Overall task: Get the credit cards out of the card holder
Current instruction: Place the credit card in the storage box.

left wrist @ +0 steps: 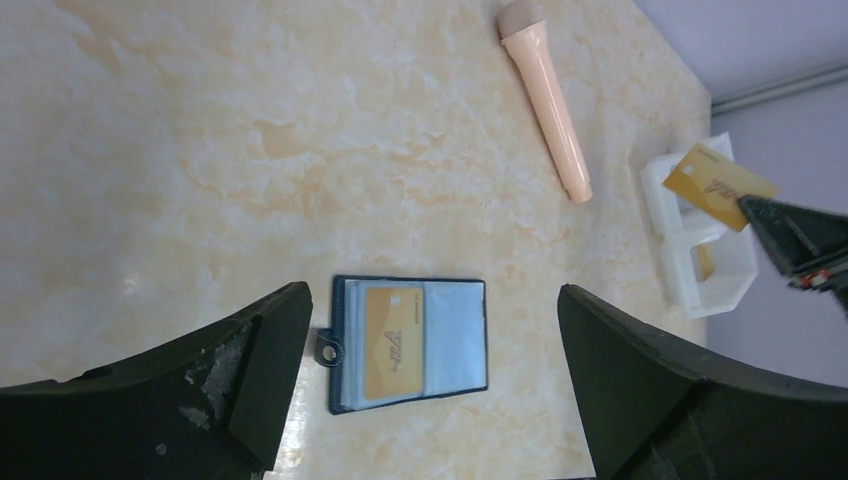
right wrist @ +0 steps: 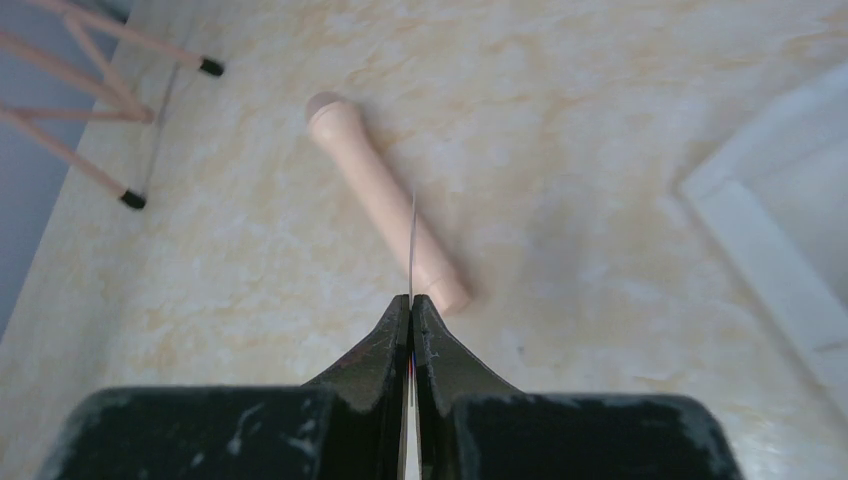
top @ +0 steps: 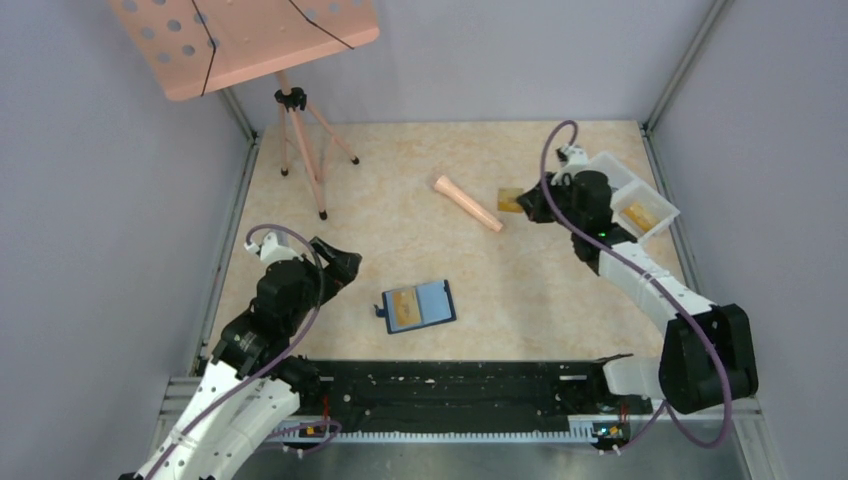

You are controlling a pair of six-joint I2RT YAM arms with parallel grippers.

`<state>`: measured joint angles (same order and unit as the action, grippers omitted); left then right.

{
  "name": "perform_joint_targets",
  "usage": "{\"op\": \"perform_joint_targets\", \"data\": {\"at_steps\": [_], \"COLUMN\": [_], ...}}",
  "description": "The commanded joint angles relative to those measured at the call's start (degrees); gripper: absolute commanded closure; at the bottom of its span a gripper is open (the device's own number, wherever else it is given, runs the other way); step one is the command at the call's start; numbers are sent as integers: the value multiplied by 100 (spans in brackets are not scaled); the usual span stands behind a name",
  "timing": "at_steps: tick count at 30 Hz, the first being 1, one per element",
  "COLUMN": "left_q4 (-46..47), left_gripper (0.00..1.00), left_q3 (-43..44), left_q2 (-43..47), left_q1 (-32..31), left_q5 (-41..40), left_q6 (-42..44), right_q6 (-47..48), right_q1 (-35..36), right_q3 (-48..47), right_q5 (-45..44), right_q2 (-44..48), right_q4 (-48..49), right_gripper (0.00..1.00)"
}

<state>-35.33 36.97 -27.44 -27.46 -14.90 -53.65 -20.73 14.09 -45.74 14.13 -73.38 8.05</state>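
**One card out in my right jaws, one in the holder**

- card holder (top: 419, 305): lies open and flat on the tabletop, near the near edge, about midway between my two bases. Dark navy cover, pale blue pockets, closing tab sticking out on its left side.
- tan-gold card (left wrist: 393, 342): sits in the holder's left-hand pocket. The right-hand pocket shows only pale blue. The card carries a darker logo and a line of print, too small to read.
- left gripper (left wrist: 432, 295): jaws wide apart and holding nothing. It hangs above the tabletop just left of the holder, touching neither it nor the card.
- right gripper (right wrist: 411, 305): jaws pressed together on a second tan-gold card (top: 510, 200), pinched at one edge. My wrist view shows it edge-on as a thin line. It is over the far right part of the tabletop, just left of the tray. Its print has the same layout and I cannot read it.
- white tray (top: 655, 197): two compartments, at the far right corner. A third gold card (top: 640, 214) lies in the nearer compartment.
- peach cylinder (top: 467, 202): lies flat on the far half, its near end just beside the held card.
- pink stand (top: 300, 120): its tripod feet are on the tabletop at the far left corner, with a perforated desk on top.
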Motion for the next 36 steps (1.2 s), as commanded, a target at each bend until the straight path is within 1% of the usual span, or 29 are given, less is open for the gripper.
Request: {"op": "perform_joint_targets", "data": {"at_steps": [1, 3, 6, 8, 10, 12, 15, 27, 36], "left_q4": [192, 55, -201, -307, -333, -291, -288, -299, -313], "left_gripper": [1, 1, 1, 1, 1, 1, 1, 1, 1], "left_q3": [520, 669, 818, 807, 775, 740, 703, 674, 698], "left_q2": [-193, -360, -565, -596, -557, -488, -403, -265, -405], "left_q1": [20, 19, 19, 20, 17, 19, 21, 19, 13], "left_q5": [-38, 86, -105, -301, -278, -167, -204, -405, -478], "left_q6": [1897, 2355, 2692, 2723, 2768, 2781, 2760, 2762, 2791], "right_q6": [-325, -305, -316, -339, -317, -231, -281, -441, -437], "right_q1": [-1115, -1682, -2396, -2798, -3199, -3468, -3819, -4152, -4286], "right_q3": [-154, -261, -503, -653, -777, -915, -1034, -1262, -1347], "right_q5": [295, 323, 305, 328, 319, 218, 265, -216, -233], "right_q2": [290, 291, 219, 171, 108, -14, -238, -665, -1099], "right_q4": [-503, -767, -1256, -1470, -1636, -1863, -2015, -1961, -1765], "right_gripper": [100, 100, 100, 100, 100, 100, 100, 100, 100]}}
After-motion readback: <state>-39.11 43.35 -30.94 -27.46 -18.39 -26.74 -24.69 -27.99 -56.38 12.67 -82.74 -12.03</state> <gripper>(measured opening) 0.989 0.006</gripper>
